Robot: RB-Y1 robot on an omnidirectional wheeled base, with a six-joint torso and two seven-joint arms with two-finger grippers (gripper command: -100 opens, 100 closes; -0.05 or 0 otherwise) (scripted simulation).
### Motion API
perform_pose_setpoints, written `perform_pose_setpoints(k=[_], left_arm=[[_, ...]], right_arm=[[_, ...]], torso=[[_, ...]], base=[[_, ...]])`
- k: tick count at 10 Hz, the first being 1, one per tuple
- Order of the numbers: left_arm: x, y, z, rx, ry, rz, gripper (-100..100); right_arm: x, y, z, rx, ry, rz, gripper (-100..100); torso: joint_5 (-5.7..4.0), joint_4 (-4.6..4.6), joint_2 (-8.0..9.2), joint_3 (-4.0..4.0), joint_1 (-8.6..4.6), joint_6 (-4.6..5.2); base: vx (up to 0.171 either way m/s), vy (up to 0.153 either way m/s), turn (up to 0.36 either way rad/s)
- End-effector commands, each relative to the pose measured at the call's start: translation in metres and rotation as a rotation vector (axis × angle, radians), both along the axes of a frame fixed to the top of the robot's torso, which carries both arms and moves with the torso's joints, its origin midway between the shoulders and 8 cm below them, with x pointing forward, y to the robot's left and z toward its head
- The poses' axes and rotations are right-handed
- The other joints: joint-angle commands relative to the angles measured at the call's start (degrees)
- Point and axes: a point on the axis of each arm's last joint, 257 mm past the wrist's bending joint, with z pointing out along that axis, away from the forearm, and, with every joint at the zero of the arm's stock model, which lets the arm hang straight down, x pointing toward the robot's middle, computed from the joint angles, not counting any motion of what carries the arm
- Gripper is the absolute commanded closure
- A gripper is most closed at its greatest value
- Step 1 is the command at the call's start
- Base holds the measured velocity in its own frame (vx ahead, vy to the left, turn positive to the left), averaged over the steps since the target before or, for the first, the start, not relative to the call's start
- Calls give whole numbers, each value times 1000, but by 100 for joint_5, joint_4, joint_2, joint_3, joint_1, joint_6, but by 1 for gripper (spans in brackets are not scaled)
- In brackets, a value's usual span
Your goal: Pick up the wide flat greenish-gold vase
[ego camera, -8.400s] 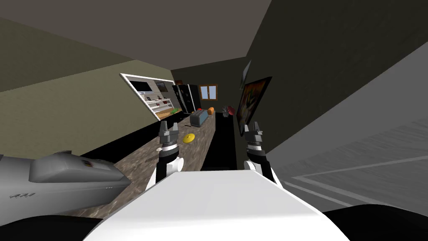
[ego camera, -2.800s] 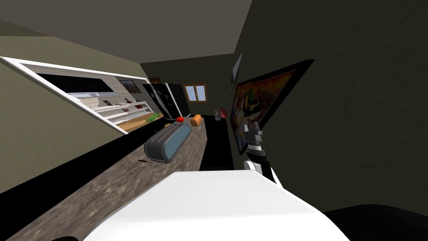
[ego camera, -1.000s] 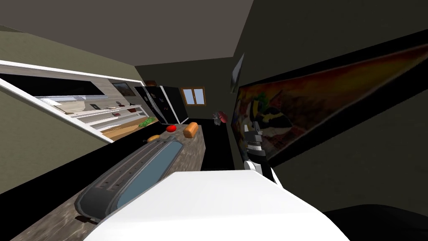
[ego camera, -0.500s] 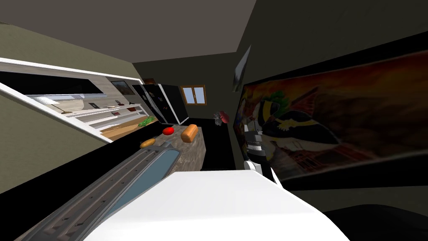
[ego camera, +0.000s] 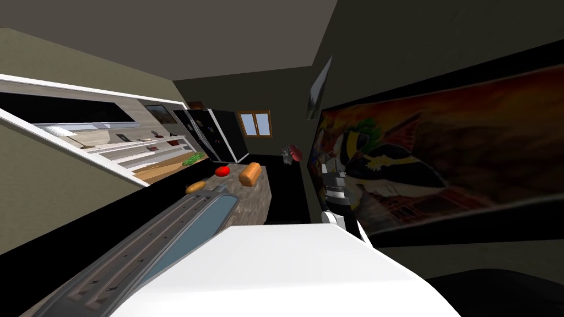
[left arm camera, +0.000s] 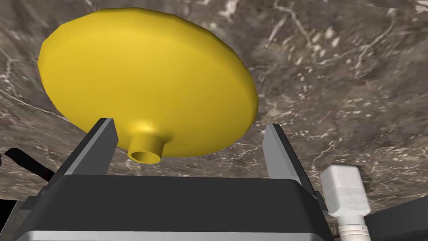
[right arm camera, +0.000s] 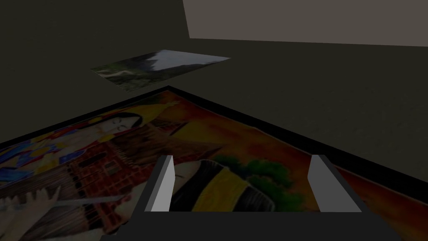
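My base has rolled on along the counter [ego camera: 254,201], so the toaster [ego camera: 165,236], far ahead before, now lies close on my left. The left gripper [left arm camera: 188,125] hangs spread wide over the yellow vase [left arm camera: 146,79], which sits on the counter. Its short neck lies between the fingers, gripped by neither; what it holds I cannot tell. A white plug [left arm camera: 346,192] lies just beside. The right gripper [right arm camera: 242,159], also spread and empty, is raised before a painting [ego camera: 440,154]. Past the toaster lie a bun [ego camera: 195,187], a tomato [ego camera: 222,171] and a loaf [ego camera: 250,174], then a black fridge [ego camera: 220,137].
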Motion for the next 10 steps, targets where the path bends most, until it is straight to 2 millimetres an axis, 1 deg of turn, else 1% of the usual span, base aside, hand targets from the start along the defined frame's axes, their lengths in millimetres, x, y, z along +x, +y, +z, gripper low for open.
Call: perform_pose_setpoints(k=[1, 3, 5, 6, 7, 8, 10], left_arm=[[0, 0, 0, 0, 0, 0, 100], [3, 0, -1, -1, -8, -4, 100], [2, 0, 0, -1, -5, -3, 100], [3, 0, 0, -1, -6, -3, 0], [0, 1, 11, 2, 9, -3, 100], [-1, 1, 14, 3, 12, -4, 100], [-2, 2, 29, 5, 24, -8, 100]], right_arm=[[0, 0, 0, 0, 0, 0, 0], [0, 0, 0, 0, 0, 0, 0], [0, 0, 0, 0, 0, 0, 0], [0, 0, 0, 0, 0, 0, 0], [0, 0, 0, 0, 0, 0, 0], [0, 0, 0, 0, 0, 0, 0], [0, 0, 0, 0, 0, 0, 0]], torso=[[0, 0, 0, 0, 0, 0], [14, 5, 14, 10, 15, -16], [18, 10, 25, 18, 24, -12], [18, 10, 26, 18, 25, -13], [17, 10, 26, 18, 25, -13], [14, 6, 21, 14, 21, -14], [13, 2, 8, 6, 18, -12]], base=[[-1, 0, -15], [2, 0, -8], [0, 0, 0], [0, 0, 0], [20, -7, 14], [27, -4, 15], [38, -7, -2]])
